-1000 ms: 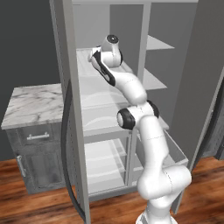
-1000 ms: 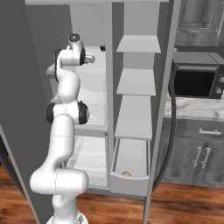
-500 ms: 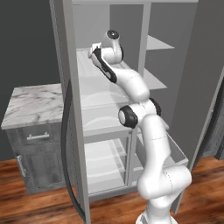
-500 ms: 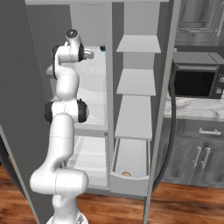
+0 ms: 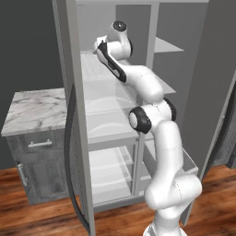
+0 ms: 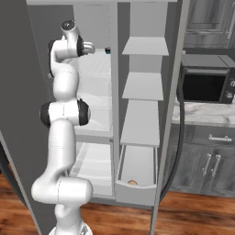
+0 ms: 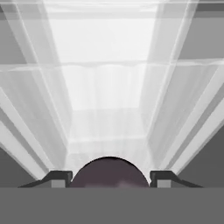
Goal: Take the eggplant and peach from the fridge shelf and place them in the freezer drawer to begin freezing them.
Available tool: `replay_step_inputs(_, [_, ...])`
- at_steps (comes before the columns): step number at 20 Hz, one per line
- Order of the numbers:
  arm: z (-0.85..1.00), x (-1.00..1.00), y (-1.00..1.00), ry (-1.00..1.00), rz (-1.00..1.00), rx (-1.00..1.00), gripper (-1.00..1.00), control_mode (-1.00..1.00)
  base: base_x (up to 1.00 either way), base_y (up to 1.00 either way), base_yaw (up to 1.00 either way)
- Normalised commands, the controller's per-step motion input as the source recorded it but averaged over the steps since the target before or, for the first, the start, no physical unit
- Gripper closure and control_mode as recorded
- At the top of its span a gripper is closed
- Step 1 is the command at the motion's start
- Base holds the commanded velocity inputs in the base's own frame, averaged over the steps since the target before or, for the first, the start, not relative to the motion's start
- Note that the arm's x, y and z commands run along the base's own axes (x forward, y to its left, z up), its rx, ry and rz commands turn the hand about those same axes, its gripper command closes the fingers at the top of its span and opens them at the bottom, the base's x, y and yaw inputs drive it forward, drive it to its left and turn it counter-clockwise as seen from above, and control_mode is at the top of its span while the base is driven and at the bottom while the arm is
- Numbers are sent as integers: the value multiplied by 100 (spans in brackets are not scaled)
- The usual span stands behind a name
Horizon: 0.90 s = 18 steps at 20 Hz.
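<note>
Progress stands at roughly the halfway mark by my reading. Starting at the left of the scene, my arm reaches high into the fridge compartment, with the gripper (image 7: 109, 177) at the level of the ridged fridge shelf (image 5: 94, 69). In the hand view the two fingertips (image 7: 59, 177) sit either side of a dull dark-purple rounded lump, which I take to be the eggplant (image 7: 109, 173); the fingers are clenched on it, so I judge it grasped and not yet carried away from the shelf area. Moving right and down, the freezer drawer (image 6: 135, 186) stands pulled out near the floor, and a small orange-yellow ball, apparently the peach (image 6: 132, 182), already lies inside it at the near end. Remaining, in my judgement: bring the eggplant out and down to the drawer, well apart from the shelf, and release it beside the peach.
</note>
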Motion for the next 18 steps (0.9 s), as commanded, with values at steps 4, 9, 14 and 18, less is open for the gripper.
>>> replay_step_inputs(4, [0, -87, 0, -26, 0, 0, 100, -100, 0, 0, 0])
replay_step_inputs(9, [-16, -100, -3, -29, 0, 0, 100, -100, 0, 0, 0])
replay_step_inputs(14, [-49, -100, -14, -33, 0, 0, 100, -100, 0, 0, 0])
replay_step_inputs(18, [-9, -100, -18, -28, 0, 2, 100, -100, 0, 0, 0])
